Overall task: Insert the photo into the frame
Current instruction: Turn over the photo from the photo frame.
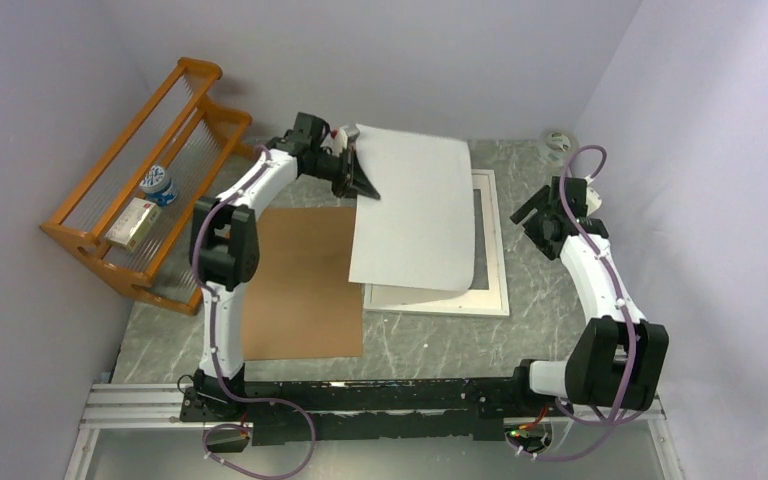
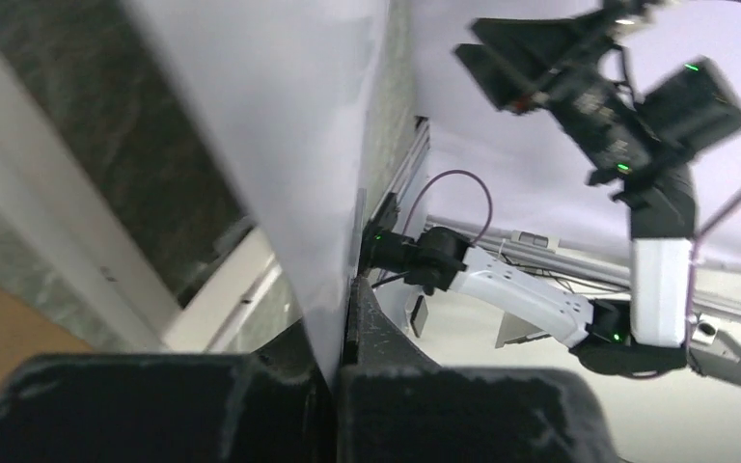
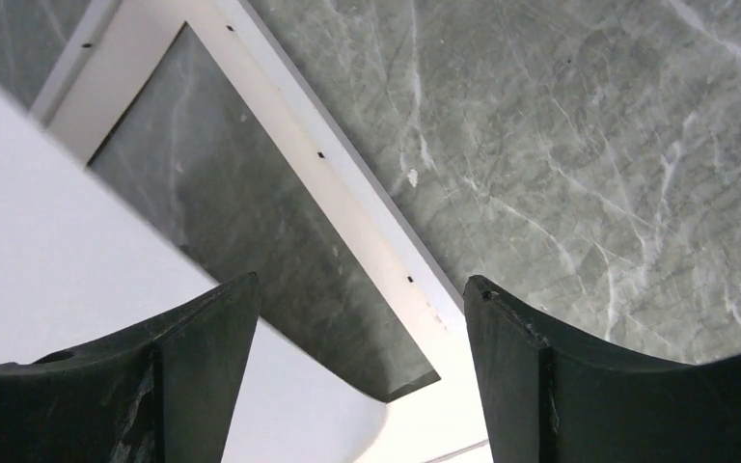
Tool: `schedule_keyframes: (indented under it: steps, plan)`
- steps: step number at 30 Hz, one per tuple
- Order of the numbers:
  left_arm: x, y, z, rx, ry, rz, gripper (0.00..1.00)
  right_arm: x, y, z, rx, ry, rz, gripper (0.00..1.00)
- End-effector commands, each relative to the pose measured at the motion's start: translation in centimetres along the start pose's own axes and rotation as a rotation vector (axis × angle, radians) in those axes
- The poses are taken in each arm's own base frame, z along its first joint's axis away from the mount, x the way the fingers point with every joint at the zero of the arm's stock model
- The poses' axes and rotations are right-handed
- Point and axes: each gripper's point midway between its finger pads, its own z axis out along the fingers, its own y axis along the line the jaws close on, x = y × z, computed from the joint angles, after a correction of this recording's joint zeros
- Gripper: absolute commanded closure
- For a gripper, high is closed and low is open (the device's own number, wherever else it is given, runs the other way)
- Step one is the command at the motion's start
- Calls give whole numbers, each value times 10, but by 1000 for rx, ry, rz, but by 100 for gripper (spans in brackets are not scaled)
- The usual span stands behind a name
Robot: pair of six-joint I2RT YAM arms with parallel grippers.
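One photo (image 1: 415, 210) pinched in left jaws; one frame (image 1: 495, 250); one brown board (image 1: 300, 285); right jaws spread, empty.

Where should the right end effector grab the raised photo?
Probably its free right edge, from the right. The photo is pinched at its left edge by the left end effector and droops over the frame; the open right end effector is on that side.

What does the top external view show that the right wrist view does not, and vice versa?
Only top external: the orange wooden rack, the brown backing board, and the left end effector shut on the large white rectangular photo sheet. Only right wrist: small dark marks along the border of the thin white rectangular frame. Both: photo, frame, grey marble table.
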Motion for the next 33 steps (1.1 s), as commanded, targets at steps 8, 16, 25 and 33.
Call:
schedule_keyframes:
  steps: [8,16,25,33]
  plan:
    - [-6,82,9,-20,25,-44,86,9,-14,24,65,30,-8,20]
    - [0,112,22,-20,54,-104,66,28,-21,44,86,92,2,21]
    - [5,113,45,-1,92,-116,70,55,-27,63,85,182,8,23]
    - [6,115,66,-22,107,-132,68,72,-40,75,133,238,15,30]
